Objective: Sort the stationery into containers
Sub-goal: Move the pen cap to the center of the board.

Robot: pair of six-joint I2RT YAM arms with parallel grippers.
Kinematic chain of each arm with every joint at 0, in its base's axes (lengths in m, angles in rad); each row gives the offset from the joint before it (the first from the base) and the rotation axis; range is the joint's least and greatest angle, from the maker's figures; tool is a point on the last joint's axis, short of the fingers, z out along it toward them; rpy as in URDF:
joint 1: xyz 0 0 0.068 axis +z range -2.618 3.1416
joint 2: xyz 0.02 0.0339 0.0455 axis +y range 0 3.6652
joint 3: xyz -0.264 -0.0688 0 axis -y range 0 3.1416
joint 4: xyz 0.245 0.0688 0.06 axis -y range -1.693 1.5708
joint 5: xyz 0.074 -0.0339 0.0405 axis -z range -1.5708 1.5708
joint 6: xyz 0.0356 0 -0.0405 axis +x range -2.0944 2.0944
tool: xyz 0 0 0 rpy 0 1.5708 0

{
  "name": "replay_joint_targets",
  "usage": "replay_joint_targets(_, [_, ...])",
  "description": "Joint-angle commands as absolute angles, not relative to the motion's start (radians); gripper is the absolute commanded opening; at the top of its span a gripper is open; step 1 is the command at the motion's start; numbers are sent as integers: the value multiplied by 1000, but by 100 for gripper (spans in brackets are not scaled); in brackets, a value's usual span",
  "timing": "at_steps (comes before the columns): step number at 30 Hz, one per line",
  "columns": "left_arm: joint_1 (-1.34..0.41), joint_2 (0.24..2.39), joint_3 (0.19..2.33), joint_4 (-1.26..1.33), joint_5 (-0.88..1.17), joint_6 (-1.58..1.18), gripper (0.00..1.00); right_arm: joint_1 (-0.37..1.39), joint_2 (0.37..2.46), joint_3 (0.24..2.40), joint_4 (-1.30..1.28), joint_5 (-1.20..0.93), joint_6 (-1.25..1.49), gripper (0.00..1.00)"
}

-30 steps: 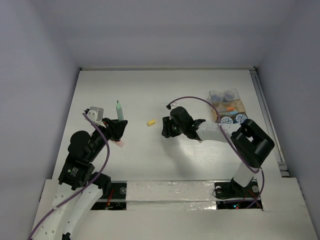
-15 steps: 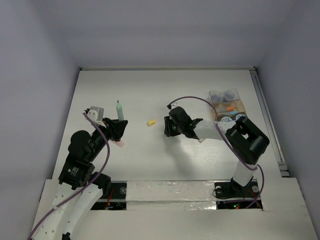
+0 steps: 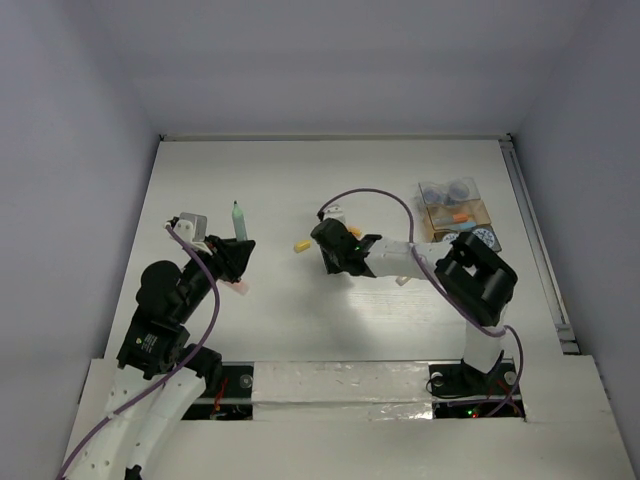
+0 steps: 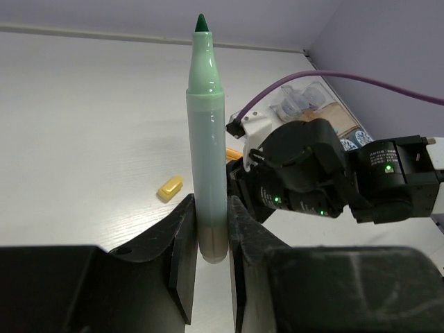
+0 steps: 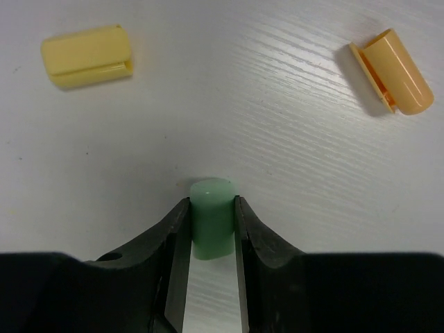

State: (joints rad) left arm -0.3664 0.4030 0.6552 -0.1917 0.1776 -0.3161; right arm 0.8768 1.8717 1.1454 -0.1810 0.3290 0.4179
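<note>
Lilac walls (image 3: 80, 150) are seen around a white table (image 3: 400, 330). Near its left edge, a green-tipped pen (image 4: 207, 125) is clamped by its butt between the closed fingers of the left gripper (image 4: 210, 208), tip pointing out past them. At mid-table the right gripper (image 5: 210, 208) is lowered to the surface, its jaws closed against both sides of a small green piece (image 5: 210, 198). A yellow piece (image 5: 87, 55) and an orange piece (image 5: 395, 69) lie loose just beyond, well apart. Containers (image 3: 480, 212) are set by the right edge, with a tape roll (image 3: 487, 236) at their near side.
</note>
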Motion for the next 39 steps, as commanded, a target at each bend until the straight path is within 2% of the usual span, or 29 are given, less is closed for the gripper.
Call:
replay_joint_targets(1, [-354,408,672,-144,190,-316,0,934,1917,1235,-360,572,394,13])
replay_joint_targets(8, [-354,402,672,-144,189,-316,0,965,2008,1316,-485,721,457,20])
replay_joint_targets(10, [-354,399,672,-144,189,-316,0,965,2014,1321,-488,726,477,32])
replay_joint_targets(11, [-354,399,672,-144,190,-316,0,974,2013,1319,-482,724,480,41])
replay_joint_targets(13, [-354,400,672,-143,192,-316,0,974,1999,1312,-471,707,480,46])
replay_joint_targets(22, [-354,399,672,-146,189,-316,0,974,1965,1313,-453,667,482,52])
replay_joint_targets(23, [-354,399,670,-144,190,-316,0,974,1959,1307,-446,660,482,54])
replay_joint_targets(24, [-354,402,670,-144,189,-316,0,974,1941,1301,-437,634,483,61])
replay_joint_targets(27, [-354,400,670,-144,190,-316,0,974,1892,1269,-402,588,485,68])
replay_joint_targets(39, [-354,399,669,-141,195,-316,0,878,1833,1181,-272,397,543,65])
